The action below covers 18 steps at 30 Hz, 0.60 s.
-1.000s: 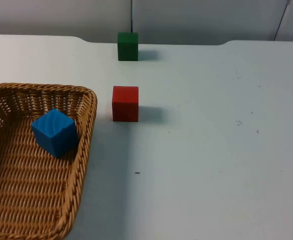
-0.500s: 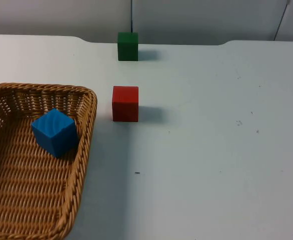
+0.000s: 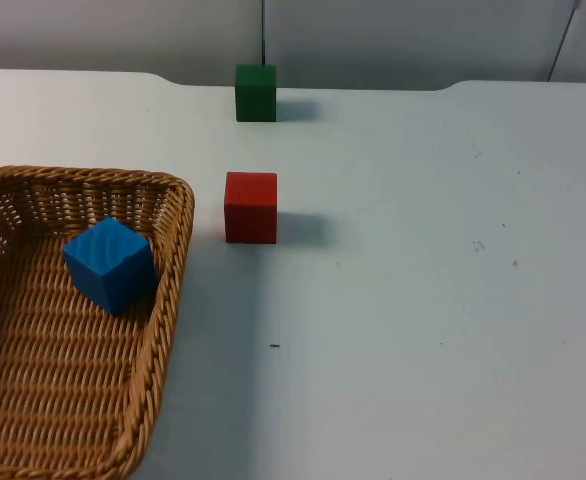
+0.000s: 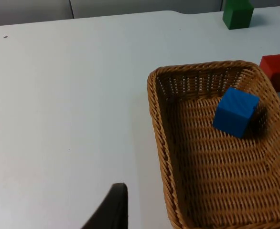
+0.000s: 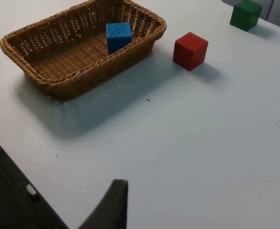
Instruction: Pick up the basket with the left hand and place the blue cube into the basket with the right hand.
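A woven wicker basket stands on the white table at the near left. The blue cube lies inside it, tilted against the basket's right wall near the far end. The left wrist view has the basket and the blue cube ahead of my left gripper, which hangs over bare table beside the basket and apart from it. My right gripper hangs well back from the basket and the blue cube, over bare table near the table's edge. Neither gripper holds anything.
A red cube sits just right of the basket's far corner. A green cube stands further back by the wall. The table's right half is bare. The right wrist view also has the table's edge with dark floor beyond it.
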Tool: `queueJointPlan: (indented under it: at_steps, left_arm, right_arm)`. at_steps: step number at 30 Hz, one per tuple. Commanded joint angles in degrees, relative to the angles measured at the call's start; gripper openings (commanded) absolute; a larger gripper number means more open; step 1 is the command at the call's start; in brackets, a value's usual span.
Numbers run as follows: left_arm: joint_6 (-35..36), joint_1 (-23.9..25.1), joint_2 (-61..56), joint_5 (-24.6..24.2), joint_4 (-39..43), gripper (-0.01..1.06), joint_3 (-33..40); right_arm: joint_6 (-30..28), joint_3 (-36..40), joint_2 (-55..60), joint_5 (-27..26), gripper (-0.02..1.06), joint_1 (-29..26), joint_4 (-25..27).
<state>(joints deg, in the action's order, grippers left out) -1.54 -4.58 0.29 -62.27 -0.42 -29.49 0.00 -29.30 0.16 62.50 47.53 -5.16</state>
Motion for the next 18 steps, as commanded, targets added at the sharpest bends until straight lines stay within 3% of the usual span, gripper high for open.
queueJointPlan:
  at_steps: [1, 6, 9, 10, 16, 18]
  left_arm:
    - [0.3, -0.2, -0.3, 0.6, -0.5, 1.05, 0.2]
    - [0.3, -0.2, -0.3, 0.6, -0.5, 1.05, 0.2]
    - [0.3, -0.2, -0.3, 0.6, -0.5, 1.05, 0.2]
    - [0.3, -0.2, -0.3, 0.6, -0.5, 1.05, 0.2]
    - [0.3, -0.2, -0.3, 0.6, -0.5, 1.05, 0.2]
    - [0.3, -0.2, -0.3, 0.6, -0.5, 1.05, 0.2]
  right_arm:
    - [0.0, 0.3, -0.2, -0.9, 1.04, -3.3, -0.5]
    - [0.0, 0.3, -0.2, -0.9, 1.04, -10.1, -0.5]
    - [0.0, 0.3, -0.2, -0.9, 1.04, -20.4, -0.5]
    - [0.0, 0.3, -0.2, -0.9, 1.04, -20.4, -0.5]
    - [0.0, 0.3, -0.2, -0.9, 1.04, -38.6, -0.5]
    - [0.0, 0.3, -0.2, -0.9, 1.04, -40.9, -0.5]
